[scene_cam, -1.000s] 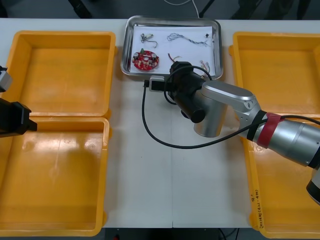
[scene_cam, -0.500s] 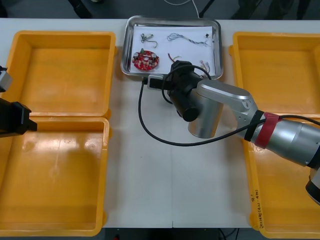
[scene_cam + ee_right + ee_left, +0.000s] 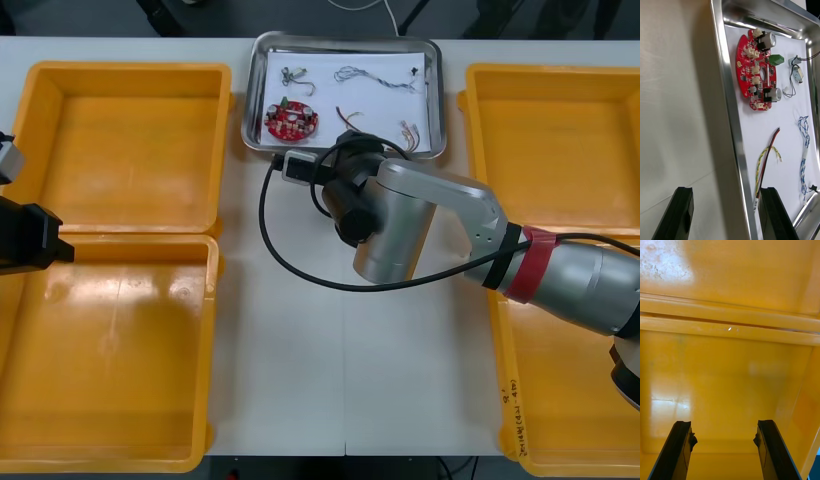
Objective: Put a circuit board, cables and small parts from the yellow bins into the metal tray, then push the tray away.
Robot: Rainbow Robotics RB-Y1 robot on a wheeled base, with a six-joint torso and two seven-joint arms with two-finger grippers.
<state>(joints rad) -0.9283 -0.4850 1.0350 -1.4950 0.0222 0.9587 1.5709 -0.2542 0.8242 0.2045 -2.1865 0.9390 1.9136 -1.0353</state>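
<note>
Right wrist view: the right gripper (image 3: 724, 191) has its fingers apart and empty, one on either side of the metal tray (image 3: 724, 75) rim. Past the fingertips lie the red and yellow cable (image 3: 765, 161), then the circuit board (image 3: 756, 71). The left gripper (image 3: 724, 423), fingers likewise spread, hangs over a yellow bin (image 3: 730, 371).

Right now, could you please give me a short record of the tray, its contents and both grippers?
tray: metal tray, white inside, at the table's far edge between the yellow bins
contents: red circuit board; blue and white cable; red and yellow cable; small metal parts
right arm: right gripper open, at the tray's near rim, the rim seen between its fingers
left arm: left gripper open, parked over a yellow bin on the left
stage: tray loaded, right gripper placed at its near side
</note>
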